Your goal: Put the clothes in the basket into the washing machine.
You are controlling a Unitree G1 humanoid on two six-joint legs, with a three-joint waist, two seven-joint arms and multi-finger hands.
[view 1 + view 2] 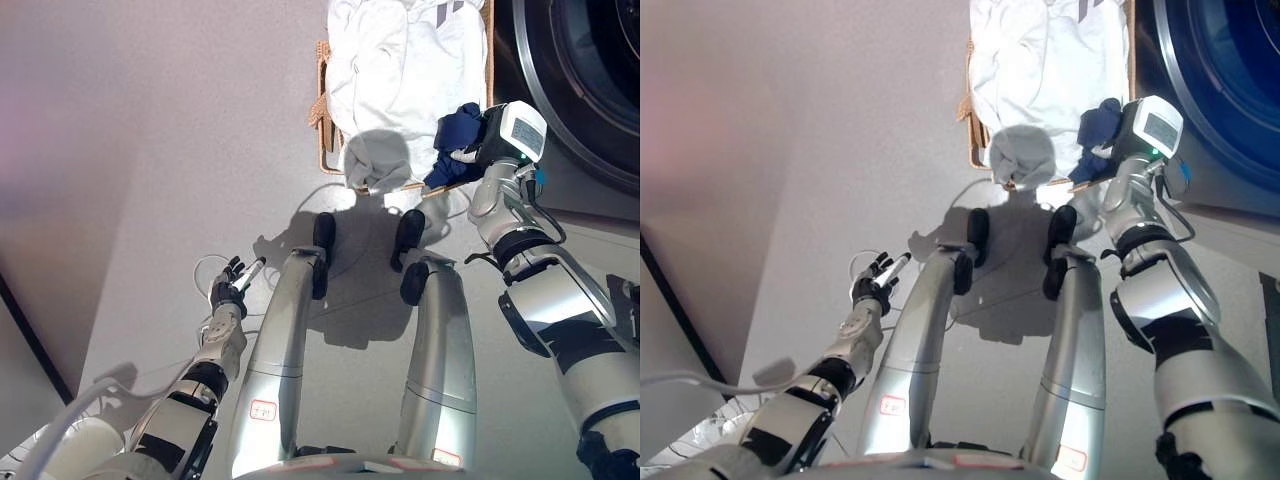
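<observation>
A wicker basket stands on the floor at the top of the view, filled with white clothes that spill over its near rim. At its near right corner my right hand holds a bunched dark blue garment. My right hand is pressed into that garment with fingers curled on it, partly hidden by the cloth. The washing machine's round opening is at the top right, just beside the basket. My left hand hangs low at the left over bare floor, fingers relaxed and holding nothing.
Pale floor stretches left of the basket. A dark strip runs along the lower left edge. The washing machine's front panel sits close to my right arm.
</observation>
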